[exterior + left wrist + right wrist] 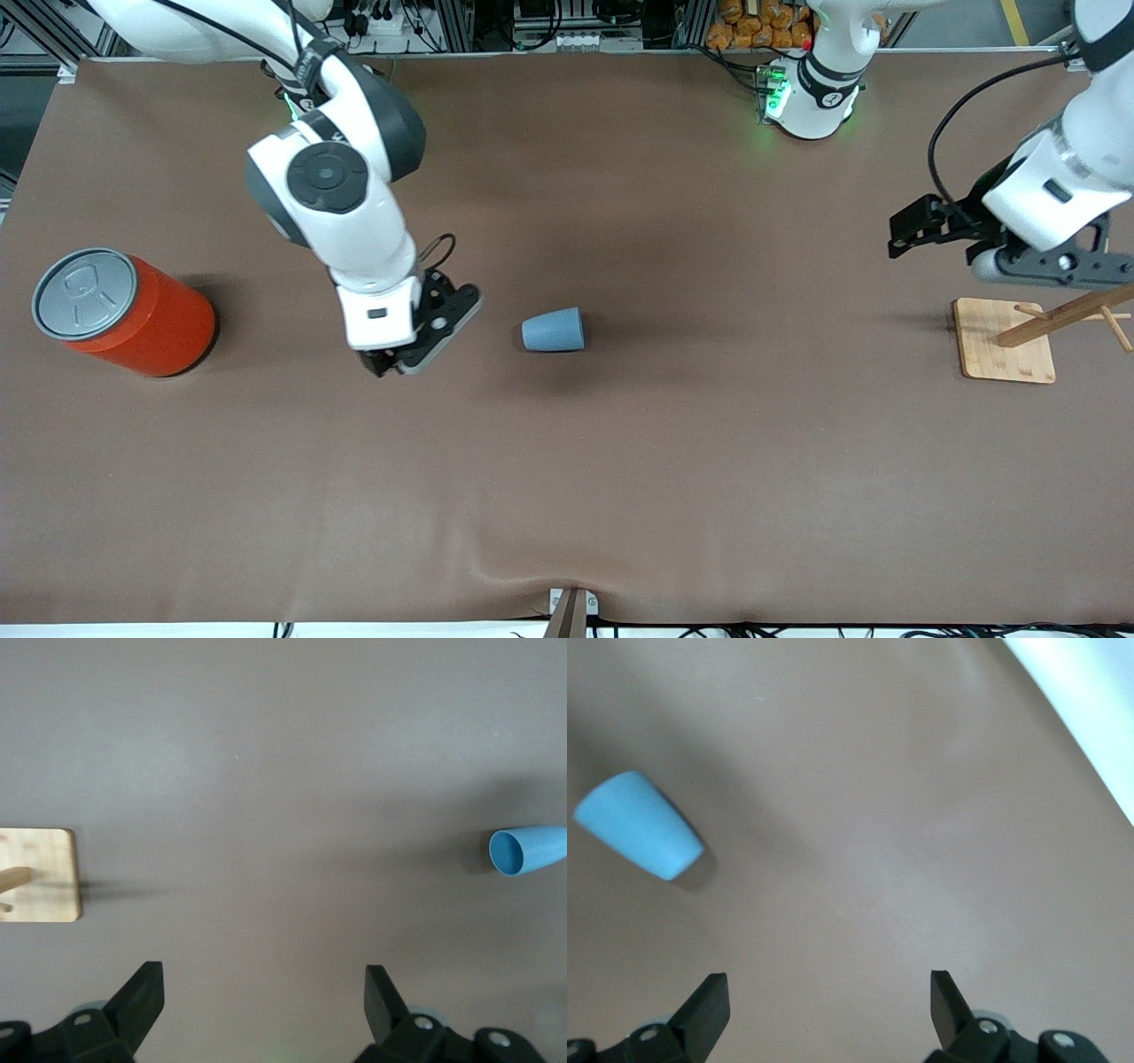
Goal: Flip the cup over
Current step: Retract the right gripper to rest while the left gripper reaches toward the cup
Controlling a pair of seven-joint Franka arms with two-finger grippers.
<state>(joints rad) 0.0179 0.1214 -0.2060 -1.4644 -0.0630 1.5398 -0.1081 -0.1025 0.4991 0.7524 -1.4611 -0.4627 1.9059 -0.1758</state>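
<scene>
The small light blue cup (pixel 553 330) lies on its side on the brown table, mid-table, its mouth toward the left arm's end. My right gripper (pixel 394 365) is open and empty, up over the table beside the cup's narrow base, toward the right arm's end and apart from it. In the right wrist view the cup (pixel 638 824) lies off to one side of the open gripper (pixel 830 988). My left gripper (pixel 904 235) is open and empty, up over the table near the wooden stand. The left wrist view shows its gripper (pixel 264 979) and the cup's blue mouth (pixel 529 850) at a distance.
A large orange can with a grey lid (pixel 124 310) stands at the right arm's end. A wooden board with a peg stand (pixel 1005 341) sits at the left arm's end, also in the left wrist view (pixel 40 873). The brown table cover (pixel 567 487) bulges at the front edge.
</scene>
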